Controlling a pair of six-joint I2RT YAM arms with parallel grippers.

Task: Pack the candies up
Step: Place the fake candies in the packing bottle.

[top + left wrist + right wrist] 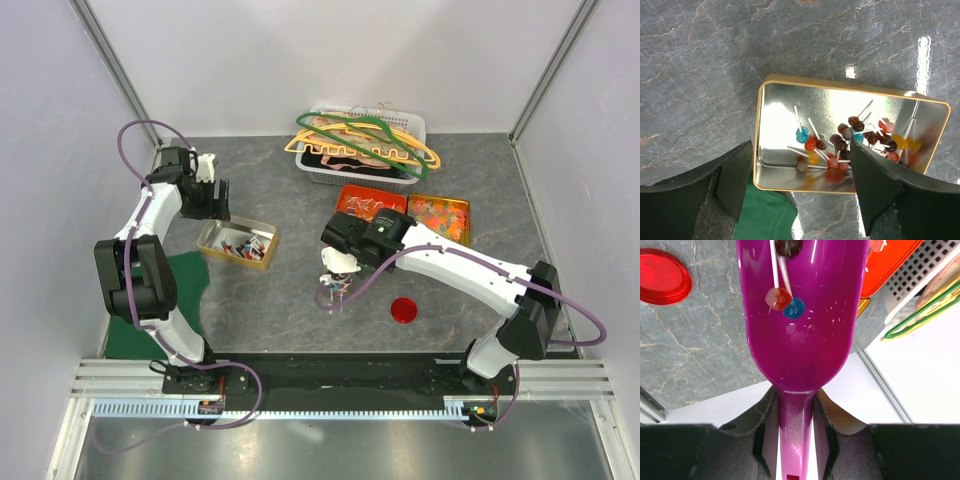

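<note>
While your left pincer [799, 150] hangs spread wide above the gold tin [850, 86], your right pincer [794, 410] pinches the purple scoop [805, 355] by its handle. Tip it slowly, so the candies [780, 299] just past the fingers slide out gently.

Setting: robotics laboratory, enclosed test cell. Evidence: plain white panel walls [300, 60] on three sides, joined by bare aluminium corner posts [112, 65]. Grey stone-patterned tabletop [270, 300] as the single work surface. Two white-and-black robot arms, left arm [150, 215] and right arm [460, 265], bolted to a black base plate [340, 375] at the near edge. Slotted aluminium rail [330, 410] running below the plate. Purple cables [598, 330] looping loose along the arms. Staged props of unrelated kinds: white basket [415, 122] of coat hangers [360, 148], gold tin [210, 240] with candies [238, 247], red lid [404, 310], green cloth [190, 280].
</note>
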